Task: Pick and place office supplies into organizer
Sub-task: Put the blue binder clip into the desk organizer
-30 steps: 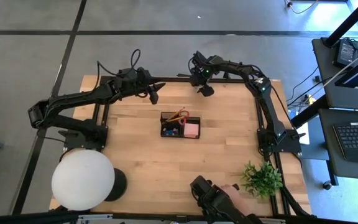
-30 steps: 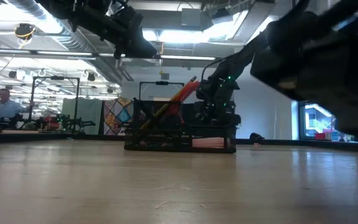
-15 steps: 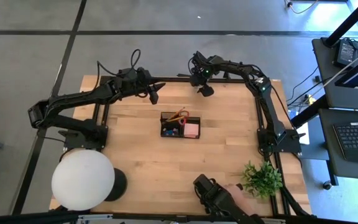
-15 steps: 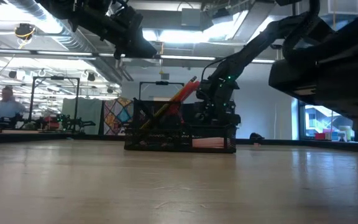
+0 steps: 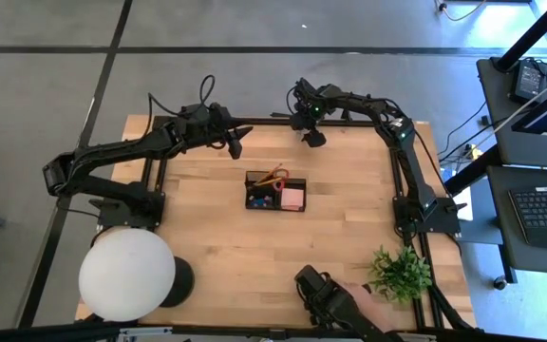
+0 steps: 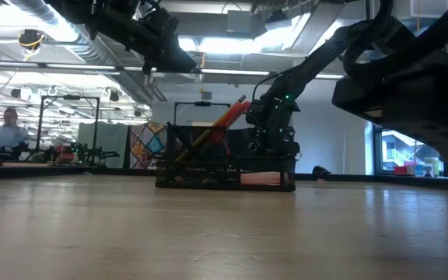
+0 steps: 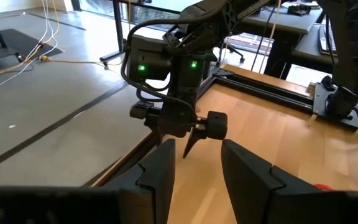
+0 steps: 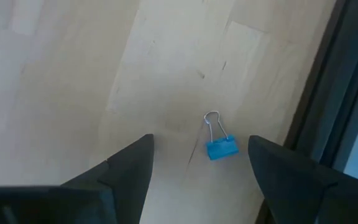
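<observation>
The left claw (image 5: 235, 147) is hanging released and empty over the far bench (image 5: 216, 237), left of the organizer (image 5: 275, 191). The right claw (image 8: 199, 163) is hovering spread wide, the blue binder clip (image 8: 219, 146) lying directly between its tips, wire handle pointing away, so the right arm is nearer.

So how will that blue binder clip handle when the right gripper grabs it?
Blue binder clip looks small and stiff, probably light. Lying flat on the table between the open right gripper fingers, it may skid; the wire loop offers little grip.
</observation>
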